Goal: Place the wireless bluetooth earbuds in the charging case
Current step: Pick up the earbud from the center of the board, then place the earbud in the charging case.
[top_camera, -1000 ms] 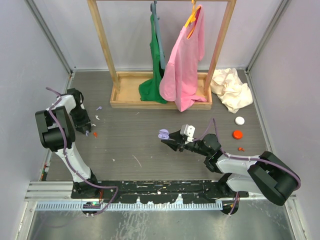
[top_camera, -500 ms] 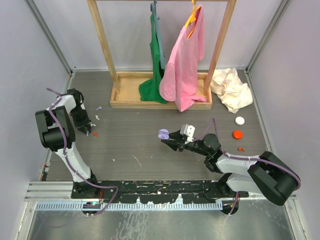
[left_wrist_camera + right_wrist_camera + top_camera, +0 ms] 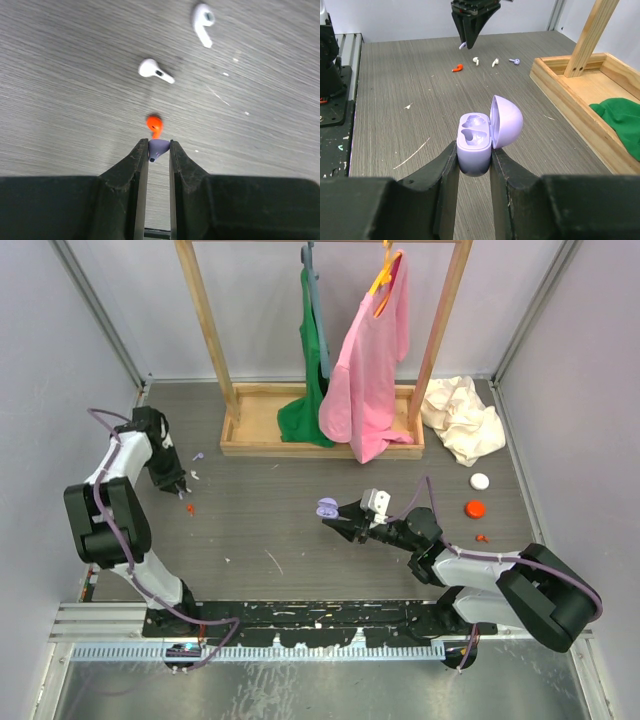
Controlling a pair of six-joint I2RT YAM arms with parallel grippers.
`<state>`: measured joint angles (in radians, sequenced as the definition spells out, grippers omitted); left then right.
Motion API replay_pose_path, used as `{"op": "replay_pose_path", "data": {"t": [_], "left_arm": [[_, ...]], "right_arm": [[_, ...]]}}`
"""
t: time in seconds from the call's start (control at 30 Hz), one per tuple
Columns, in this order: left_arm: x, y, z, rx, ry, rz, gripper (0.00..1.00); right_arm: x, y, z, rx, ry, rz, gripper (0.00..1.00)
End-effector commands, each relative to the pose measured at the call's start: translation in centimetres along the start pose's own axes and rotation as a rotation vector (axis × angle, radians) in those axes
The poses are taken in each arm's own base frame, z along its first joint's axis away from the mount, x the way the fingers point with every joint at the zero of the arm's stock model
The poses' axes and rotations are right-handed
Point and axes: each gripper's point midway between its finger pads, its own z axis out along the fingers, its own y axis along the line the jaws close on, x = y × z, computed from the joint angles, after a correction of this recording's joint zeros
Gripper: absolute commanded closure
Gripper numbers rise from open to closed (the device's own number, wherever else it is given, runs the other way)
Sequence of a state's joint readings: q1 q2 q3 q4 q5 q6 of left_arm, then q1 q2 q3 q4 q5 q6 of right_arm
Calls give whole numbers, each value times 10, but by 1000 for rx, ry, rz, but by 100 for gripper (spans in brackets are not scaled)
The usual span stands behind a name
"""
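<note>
Left gripper point(image 3: 158, 143) pinches earbud point(image 3: 159, 148) (right gripper point(image 3: 474, 161): case point(image 3: 476, 140)).

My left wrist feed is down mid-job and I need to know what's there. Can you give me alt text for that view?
The left gripper is shut on a small purple earbud, pinched at its fingertips. Just ahead on the grey wood-grain table lies a small orange earbud, then a nearer white stemmed earbud and a farther white stemmed earbud.

Top: high, far. Left wrist: close, downward. Right wrist: low, toward left arm point(image 3: 471, 12).
</note>
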<state>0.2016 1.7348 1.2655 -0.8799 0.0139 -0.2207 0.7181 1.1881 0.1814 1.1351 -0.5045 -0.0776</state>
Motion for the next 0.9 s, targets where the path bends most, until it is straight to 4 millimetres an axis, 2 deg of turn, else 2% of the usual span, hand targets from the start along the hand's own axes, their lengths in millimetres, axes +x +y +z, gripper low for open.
{"op": "replay_pose_path", "data": {"t": [0.0, 0.13, 0.4, 0.43, 0.5, 0.87], "left_arm": [[-9, -31, -36, 86, -138, 33, 82], [-6, -55, -59, 143, -235, 59, 83], [13, -106, -97, 313, -406, 116, 84], [17, -112, -98, 332, -407, 119, 84], [22, -122, -113, 381, -448, 133, 84], [61, -182, -168, 644, -597, 221, 84]], "right_arm": [[-32, -8, 7, 19, -96, -69, 87], [-34, -8, 7, 19, -100, -71, 87], [-33, -6, 8, 11, -100, -63, 87], [-34, -6, 8, 10, -101, -62, 87], [-33, -7, 8, 15, -99, -62, 87], [-34, -12, 7, 52, -119, -57, 87]]}}
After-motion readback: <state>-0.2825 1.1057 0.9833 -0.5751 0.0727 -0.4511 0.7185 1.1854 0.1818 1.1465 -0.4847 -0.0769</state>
